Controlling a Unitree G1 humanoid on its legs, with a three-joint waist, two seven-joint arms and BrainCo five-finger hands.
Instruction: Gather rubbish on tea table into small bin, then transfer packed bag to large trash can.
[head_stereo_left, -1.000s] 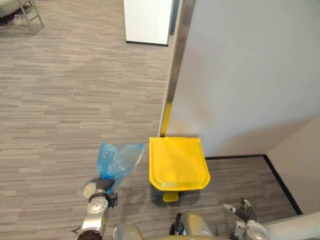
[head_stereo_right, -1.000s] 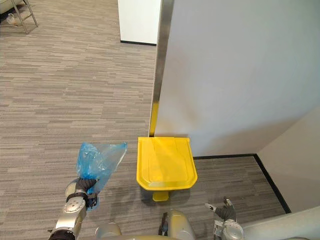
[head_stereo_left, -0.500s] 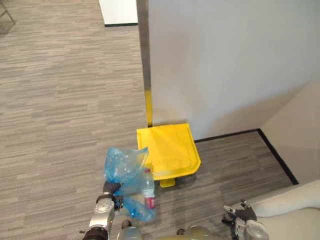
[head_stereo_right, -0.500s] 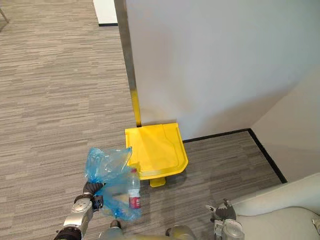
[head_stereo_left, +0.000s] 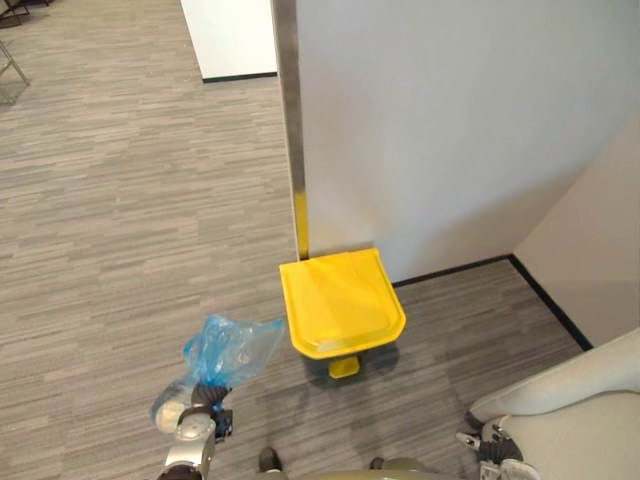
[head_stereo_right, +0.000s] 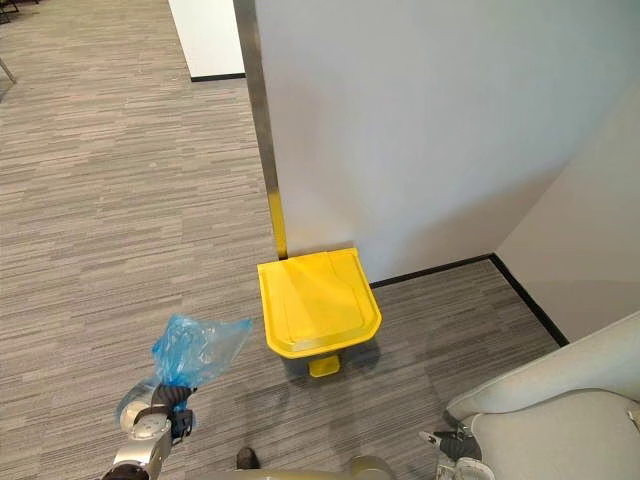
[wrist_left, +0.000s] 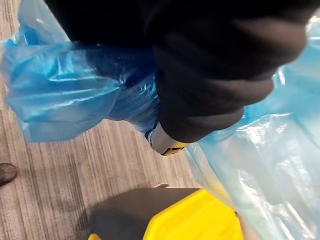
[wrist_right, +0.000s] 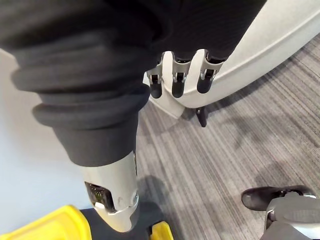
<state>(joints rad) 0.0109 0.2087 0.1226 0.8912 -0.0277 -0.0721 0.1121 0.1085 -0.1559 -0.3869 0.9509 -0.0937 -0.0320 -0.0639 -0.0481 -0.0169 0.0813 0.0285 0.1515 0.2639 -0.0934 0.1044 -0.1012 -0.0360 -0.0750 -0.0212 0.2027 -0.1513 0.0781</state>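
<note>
One packed blue bag (head_stereo_left: 228, 350) hangs bunched at the neck in the left hand (head_stereo_left: 205, 397), which is clenched round the plastic. The bag is off the floor (head_stereo_left: 120, 200), just beside the yellow trash can (head_stereo_left: 342, 303) and not over it. The right hand (wrist_right: 175, 80) is low by a pale seat (head_stereo_left: 570, 400), fingers slack, holding nothing.

Risks as I judge them:
- The lid is down. If the bag is dropped now it would land on the floor.
- The pedal (head_stereo_left: 344, 368) at the front likely has to be worked first.
- Thin plastic could slip from the grip or snag on the rim.

The can's contents are hidden under the lid. I cannot make out what is in the bag.
</note>
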